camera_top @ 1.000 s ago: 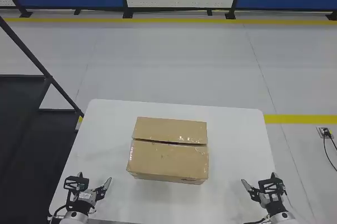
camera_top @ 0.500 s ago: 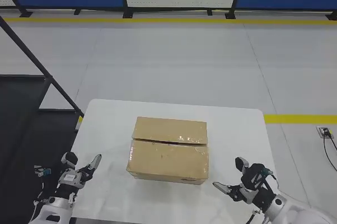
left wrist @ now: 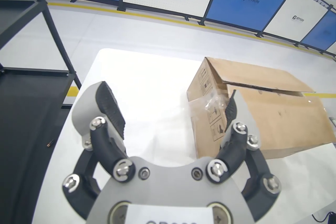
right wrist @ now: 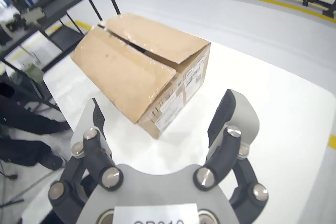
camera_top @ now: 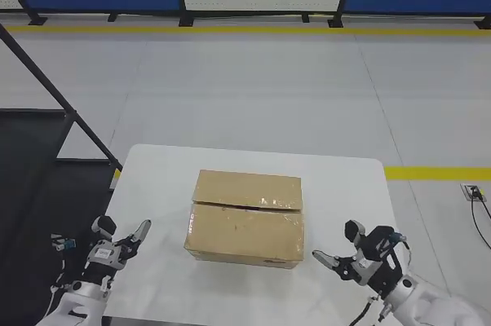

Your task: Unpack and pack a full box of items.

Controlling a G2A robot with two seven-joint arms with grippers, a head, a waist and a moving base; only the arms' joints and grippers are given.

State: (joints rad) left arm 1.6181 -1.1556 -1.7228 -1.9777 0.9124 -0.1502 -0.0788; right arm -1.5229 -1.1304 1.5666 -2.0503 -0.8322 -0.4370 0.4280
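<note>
The left gripper [camera_top: 123, 230] hovers over the left edge of the table [camera_top: 343, 187], jaws spread wide and empty, well apart from the box. The cardboard box [camera_top: 245, 216] sits mid-table, both top flaps folded down with a narrow gap along their seam. The right gripper [camera_top: 337, 244] hovers near the box's right end, jaws likewise wide and holding nothing. Unpacking looks not yet begun, and this seems to be the approach. Next, a fingertip probably has to catch a flap edge at the seam and lift

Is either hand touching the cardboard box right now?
No; the left hand and right hand sit open, clear of the box.
</note>
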